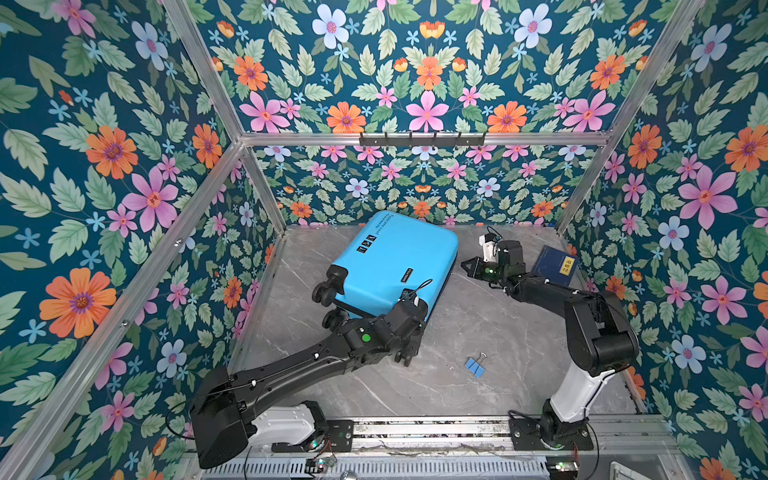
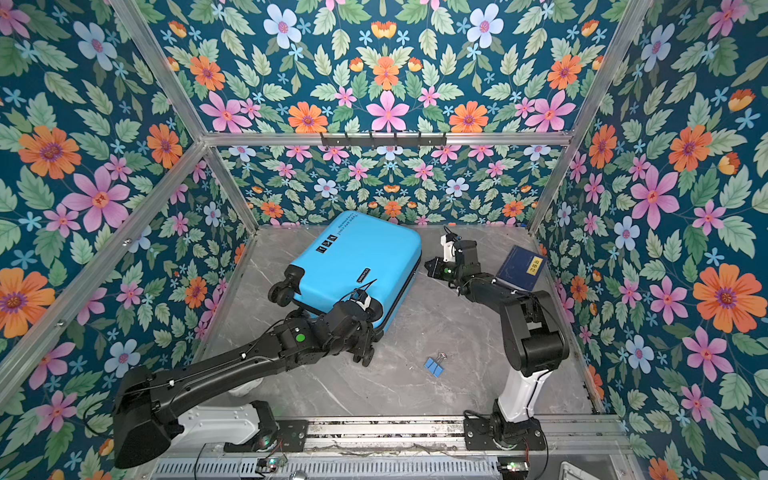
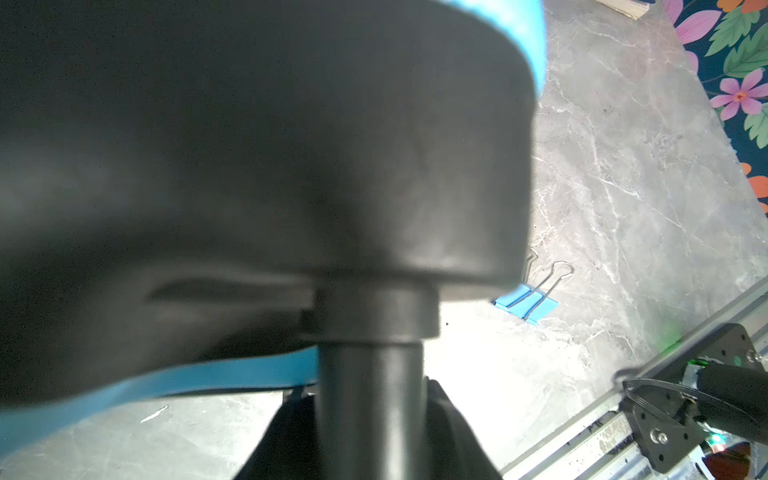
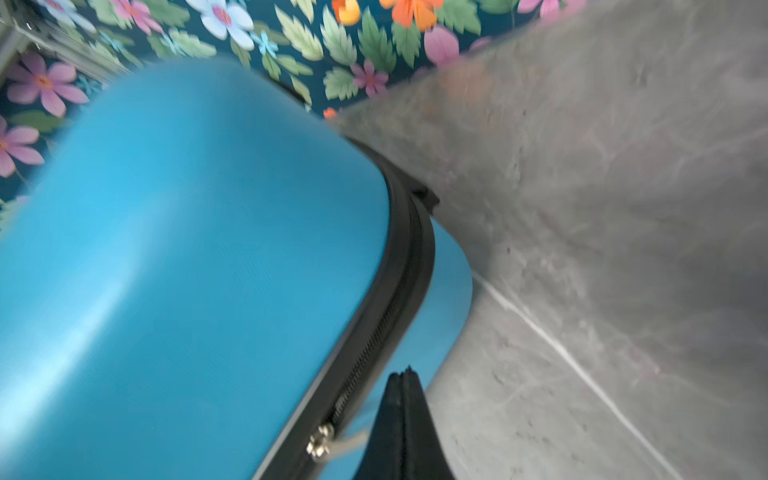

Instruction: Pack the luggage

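Observation:
The sky-blue luggage (image 1: pixel 395 266) (image 2: pixel 357 266) lies closed and flat on the grey table, wheels toward the front left. My left gripper (image 1: pixel 401 343) (image 2: pixel 365 337) sits at its near wheel corner. In the left wrist view the left gripper (image 3: pixel 370 399) is shut on a black wheel stem (image 3: pixel 370 365) under the blue shell (image 3: pixel 208 378). My right gripper (image 1: pixel 464 264) (image 2: pixel 428 262) is shut, with its tips at the luggage's right side. In the right wrist view the right gripper (image 4: pixel 403 374) lies beside the black zip band, near the metal zip slider (image 4: pixel 320 446).
A dark-blue book (image 1: pixel 555 266) (image 2: pixel 519 268) lies at the right wall behind the right arm. A blue binder clip (image 1: pixel 476 365) (image 2: pixel 435 365) (image 3: pixel 525 301) lies on the table in front of the luggage. Flowered walls close in the back and both sides.

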You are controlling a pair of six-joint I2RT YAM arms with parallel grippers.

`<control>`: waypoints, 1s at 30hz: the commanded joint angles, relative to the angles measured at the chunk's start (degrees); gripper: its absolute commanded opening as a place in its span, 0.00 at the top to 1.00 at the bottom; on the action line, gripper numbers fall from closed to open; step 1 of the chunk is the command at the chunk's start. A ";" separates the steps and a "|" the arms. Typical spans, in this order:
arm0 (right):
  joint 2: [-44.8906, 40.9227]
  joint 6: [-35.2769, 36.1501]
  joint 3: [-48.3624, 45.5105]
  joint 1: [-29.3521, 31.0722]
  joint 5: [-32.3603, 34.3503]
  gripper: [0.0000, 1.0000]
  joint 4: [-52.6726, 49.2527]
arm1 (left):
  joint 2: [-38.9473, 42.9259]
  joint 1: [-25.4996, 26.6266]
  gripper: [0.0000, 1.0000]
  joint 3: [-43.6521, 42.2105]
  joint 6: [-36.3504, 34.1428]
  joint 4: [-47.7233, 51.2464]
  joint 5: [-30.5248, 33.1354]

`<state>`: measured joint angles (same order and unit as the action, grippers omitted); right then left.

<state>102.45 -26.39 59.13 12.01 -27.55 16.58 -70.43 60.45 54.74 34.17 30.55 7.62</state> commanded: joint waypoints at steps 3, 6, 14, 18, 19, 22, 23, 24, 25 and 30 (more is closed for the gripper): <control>-1.56 2.19 -4.23 0.01 -4.34 0.70 4.31 | 1.59 0.12 1.00 -0.55 -1.84 -3.63 2.43; -1.40 3.01 -5.08 0.03 -7.19 0.63 3.96 | 2.18 0.16 1.00 -0.73 -1.68 -3.56 3.40; -2.24 3.52 -10.01 0.20 -9.36 0.57 8.44 | 2.93 0.11 1.00 -0.78 -1.24 -2.86 4.72; -3.60 6.62 -12.62 1.92 -8.12 0.56 11.58 | 3.15 0.13 1.00 -1.03 -1.13 -2.68 4.84; -4.25 8.13 -13.49 2.73 -7.15 0.55 12.72 | 3.24 0.16 1.00 -1.04 -1.07 -2.60 4.99; -6.00 13.06 -14.85 5.84 -2.89 0.47 14.05 | 3.72 0.14 1.00 -1.26 -0.95 -2.42 5.61; -6.32 14.43 -14.77 6.52 -1.98 0.46 13.54 | 3.92 0.20 1.00 -1.30 -0.95 -2.35 5.69; -6.39 15.44 -14.46 7.02 -0.76 0.46 13.06 | 4.05 0.14 1.00 -1.30 -0.94 -2.33 5.85; -6.16 15.57 -13.80 7.11 0.39 0.46 12.23 | 4.14 0.13 1.00 -1.30 -0.86 -2.29 5.98; -4.42 16.63 -11.44 7.06 2.97 0.48 10.46 | 4.33 0.12 1.00 -1.56 -0.78 -2.09 5.91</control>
<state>97.43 -12.14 46.96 18.87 -27.07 26.96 -66.83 60.58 53.01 34.15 32.62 10.28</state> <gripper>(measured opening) 0.531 0.435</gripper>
